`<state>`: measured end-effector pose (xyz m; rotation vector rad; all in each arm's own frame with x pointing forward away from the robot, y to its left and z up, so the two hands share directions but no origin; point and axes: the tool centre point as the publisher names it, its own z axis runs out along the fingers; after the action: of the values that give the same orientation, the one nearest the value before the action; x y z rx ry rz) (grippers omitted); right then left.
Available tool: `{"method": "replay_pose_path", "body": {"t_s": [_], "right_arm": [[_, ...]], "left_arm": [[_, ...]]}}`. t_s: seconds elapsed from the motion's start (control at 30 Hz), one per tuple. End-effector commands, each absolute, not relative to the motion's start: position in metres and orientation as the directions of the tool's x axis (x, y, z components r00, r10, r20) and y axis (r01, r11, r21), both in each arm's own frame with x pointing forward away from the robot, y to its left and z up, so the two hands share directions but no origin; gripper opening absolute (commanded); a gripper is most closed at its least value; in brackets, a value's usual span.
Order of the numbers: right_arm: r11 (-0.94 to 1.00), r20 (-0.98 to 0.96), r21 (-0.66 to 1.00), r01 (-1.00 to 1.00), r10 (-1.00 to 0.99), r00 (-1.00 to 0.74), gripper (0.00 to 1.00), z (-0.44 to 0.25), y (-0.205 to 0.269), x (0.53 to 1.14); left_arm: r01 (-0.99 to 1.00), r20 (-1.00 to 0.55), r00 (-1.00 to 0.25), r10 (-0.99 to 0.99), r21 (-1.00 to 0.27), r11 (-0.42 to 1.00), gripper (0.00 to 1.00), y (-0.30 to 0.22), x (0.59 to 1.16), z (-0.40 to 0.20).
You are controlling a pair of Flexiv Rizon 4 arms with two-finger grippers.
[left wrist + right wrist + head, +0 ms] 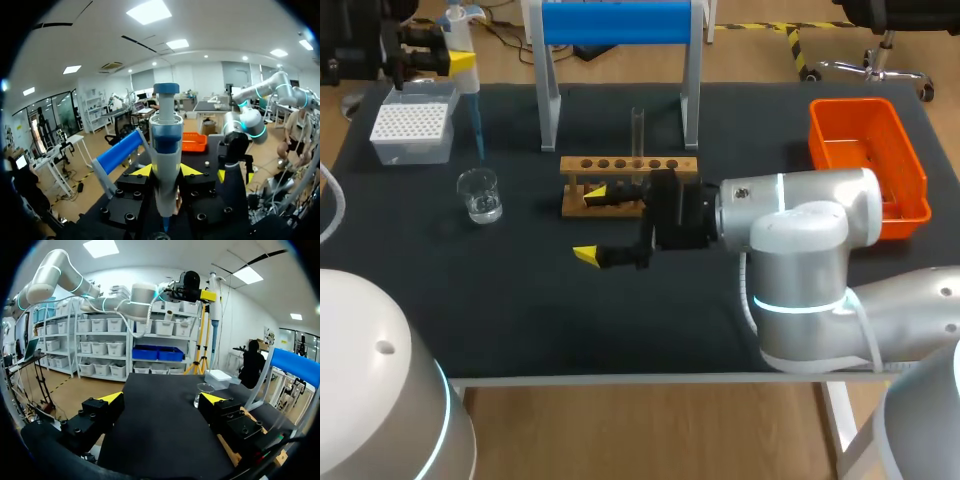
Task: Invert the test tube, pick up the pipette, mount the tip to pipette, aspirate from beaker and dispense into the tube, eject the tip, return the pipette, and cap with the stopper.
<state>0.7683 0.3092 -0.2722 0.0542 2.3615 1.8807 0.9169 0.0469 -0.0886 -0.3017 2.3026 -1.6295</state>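
Right pincer (591, 224) released beside rack (630, 165); left pincer (166, 170) grasping pipette (166, 132), vertical, tip (478, 125) down over beaker (480, 195).

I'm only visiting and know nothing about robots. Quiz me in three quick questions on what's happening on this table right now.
1. True or false: the left gripper is shut on the pipette.
2. What stands below the pipette's tip? A) orange bin B) glass beaker C) wooden rack
3. Fill in: the right gripper is ___, with nothing between its fingers.

Key: 1 true; 2 B; 3 open.
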Motion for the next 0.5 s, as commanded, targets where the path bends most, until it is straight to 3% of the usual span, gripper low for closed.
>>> {"method": "replay_pose_path", "body": {"t_s": [0.03, 0.5], "right_arm": [[0.228, -0.073, 0.972, -0.048, 0.103, -0.992, 1.0, -0.272, 0.309, 0.768], [0.228, -0.073, 0.972, -0.048, 0.103, -0.992, 1.0, -0.272, 0.309, 0.768]], "left_arm": [[0.01, -0.123, -0.936, -0.33, -0.946, 0.325, 0.0, 0.055, 0.927, -0.096], [0.002, -0.107, -0.932, -0.346, -0.957, 0.29, 0.0, 0.065, 0.937, -0.124]]}}
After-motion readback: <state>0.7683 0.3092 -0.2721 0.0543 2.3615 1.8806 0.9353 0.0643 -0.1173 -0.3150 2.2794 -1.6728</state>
